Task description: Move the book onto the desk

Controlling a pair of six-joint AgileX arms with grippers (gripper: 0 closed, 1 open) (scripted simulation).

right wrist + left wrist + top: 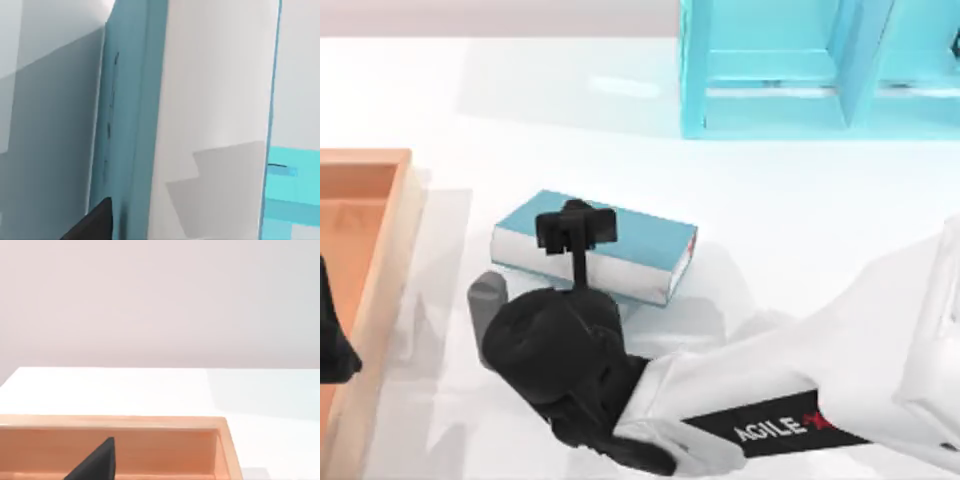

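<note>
The book [620, 240], light blue with white page edges and a red strip at its right end, lies flat just above the white desk [800, 200], left of centre. My right gripper [576, 230] reaches in from the near side and is shut on the book, with one black finger lying across the cover. In the right wrist view the book's white page edge [210, 100] and blue cover stand very close, beside one dark fingertip [97, 222]. My left gripper [332, 345] is parked at the left edge over the tray, open, with one fingertip [97, 462] in its wrist view.
An orange-brown wooden tray [370, 230] with a raised rim [125, 422] lies along the left edge. A cyan shelf unit [790, 70] with upright dividers stands at the back right. The right arm's white body crosses the near right of the desk.
</note>
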